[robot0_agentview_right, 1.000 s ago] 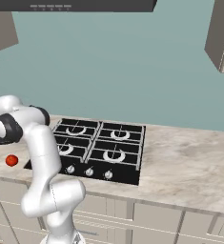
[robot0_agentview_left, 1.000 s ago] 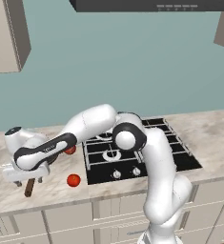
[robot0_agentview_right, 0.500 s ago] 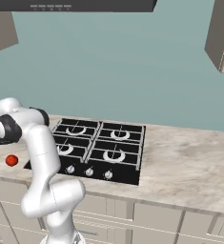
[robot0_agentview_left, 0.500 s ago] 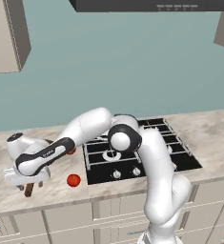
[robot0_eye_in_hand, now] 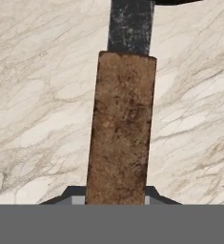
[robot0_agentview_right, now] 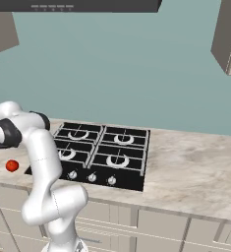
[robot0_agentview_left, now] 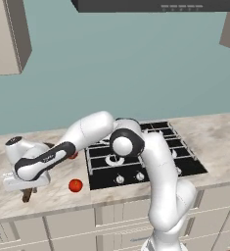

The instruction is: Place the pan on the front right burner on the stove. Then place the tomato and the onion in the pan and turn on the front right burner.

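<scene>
The two-finger claw [robot0_agentview_left: 26, 192] is low over the pale marble counter [robot0_agentview_left: 57, 193], closed narrow on the long brown wooden handle [robot0_eye_in_hand: 120, 128] of the dark frying pan [robot0_eye_in_hand: 130, 24]; the handle runs up between its tips to a dark metal neck. A small round red tomato [robot0_agentview_left: 76, 185] lies on the counter just beside the claw, toward the flat black four-burner stove [robot0_agentview_right: 104, 155]. The silver-ringed front right burner [robot0_agentview_right: 117, 160] is well apart from the claw.
</scene>
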Available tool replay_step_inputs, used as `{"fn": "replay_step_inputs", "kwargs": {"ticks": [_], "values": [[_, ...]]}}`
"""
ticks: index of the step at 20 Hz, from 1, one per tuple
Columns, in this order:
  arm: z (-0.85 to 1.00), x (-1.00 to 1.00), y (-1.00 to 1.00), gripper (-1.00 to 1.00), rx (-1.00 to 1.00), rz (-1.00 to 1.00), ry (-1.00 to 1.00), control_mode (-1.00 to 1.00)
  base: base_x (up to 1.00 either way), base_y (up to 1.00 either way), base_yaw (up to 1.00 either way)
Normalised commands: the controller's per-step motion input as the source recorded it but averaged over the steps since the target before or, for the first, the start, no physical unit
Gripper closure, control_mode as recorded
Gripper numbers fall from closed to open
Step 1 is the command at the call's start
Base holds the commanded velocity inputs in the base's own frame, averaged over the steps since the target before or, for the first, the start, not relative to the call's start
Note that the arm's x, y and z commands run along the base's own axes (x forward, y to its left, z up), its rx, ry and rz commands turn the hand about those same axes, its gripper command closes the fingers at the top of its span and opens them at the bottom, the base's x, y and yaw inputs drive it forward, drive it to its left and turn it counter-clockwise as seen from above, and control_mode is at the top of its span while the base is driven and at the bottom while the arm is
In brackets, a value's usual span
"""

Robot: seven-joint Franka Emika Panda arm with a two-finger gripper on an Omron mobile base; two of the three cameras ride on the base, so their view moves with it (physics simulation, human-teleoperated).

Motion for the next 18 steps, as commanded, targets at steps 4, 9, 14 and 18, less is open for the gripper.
{"fn": "replay_step_inputs", "kwargs": {"ticks": [4, 9, 14, 18], "values": [[0.31, 0.00, 0.00, 1.00, 0.00, -0.01, -0.09, -1.00, 0.00, 0.00, 0.00], [0.33, 0.00, -0.06, 1.00, 0.00, -0.01, -0.09, -1.00, 0.00, 0.00, 0.00], [0.45, 0.00, -0.28, 1.00, 0.00, -0.04, -0.07, -1.00, 0.00, 0.00, 0.00], [0.42, 0.00, -0.48, 1.00, 0.00, -0.06, -0.04, -1.00, 0.00, 0.00, 0.00]]}}
